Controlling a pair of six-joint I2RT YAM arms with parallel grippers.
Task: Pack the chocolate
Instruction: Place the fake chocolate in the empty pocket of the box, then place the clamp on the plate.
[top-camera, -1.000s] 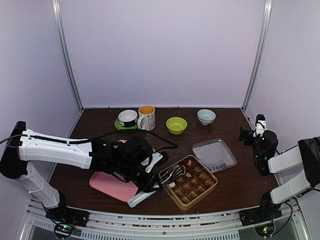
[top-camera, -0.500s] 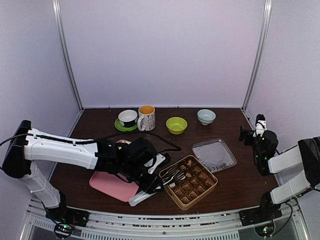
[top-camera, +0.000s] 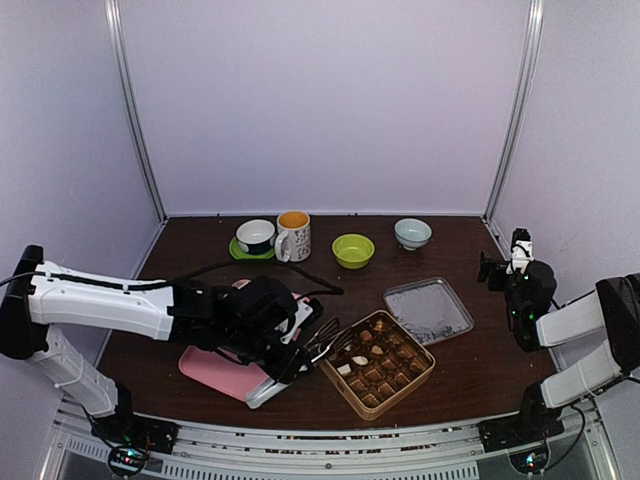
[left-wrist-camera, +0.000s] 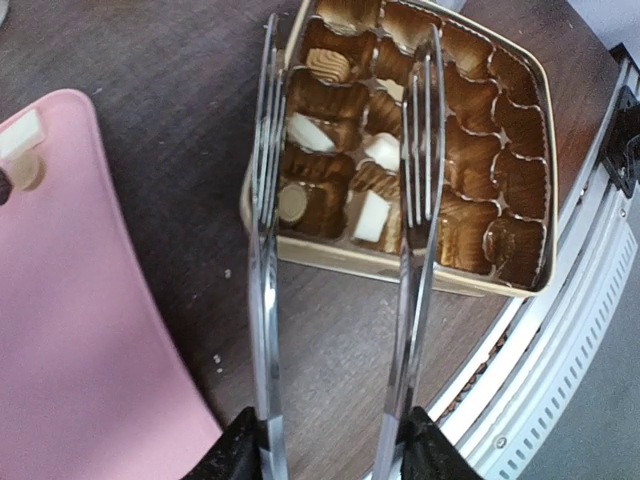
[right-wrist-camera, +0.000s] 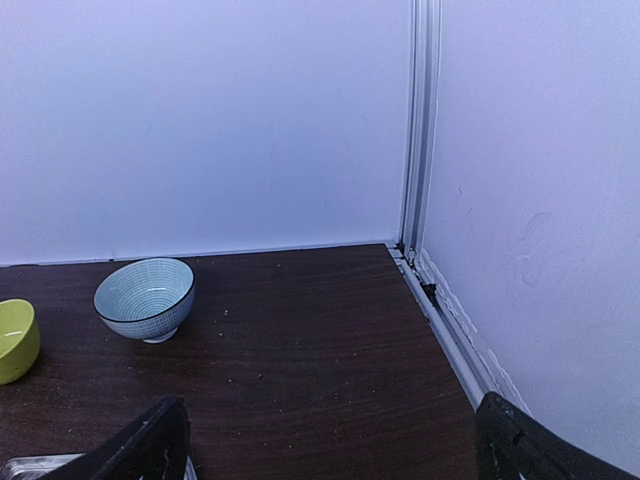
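Chocolate (left-wrist-camera: 372, 215) sits partly packed: several cream and tan pieces lie in the cups (left-wrist-camera: 500, 180) along the far-left side of the tin (left-wrist-camera: 330, 258), while most cups toward the near and right sides look empty. A couple of pale pieces wait on the far end of the pink board (left-wrist-camera: 90, 330), just left of the tin on the worktop (left-wrist-camera: 130, 60).

My left fingers (left-wrist-camera: 232, 458) clamp the tongs (left-wrist-camera: 262, 260) by the handle end. The two prongs stand apart over the tin's far-left side with nothing between them. My right fingers (right-wrist-camera: 140, 445) are spread wide and hold nothing, parked at the right edge, facing the back corner, well apart from the work.

I judge this the gap between pieces: the tongs are empty and the tin is not yet full. The next move calls for swinging the tongs left to the board, straddling one pale piece with the prongs, and squeezing only enough to lift it, since a rounded piece could pop out sideways. Then it goes to an empty cup, not one already filled.
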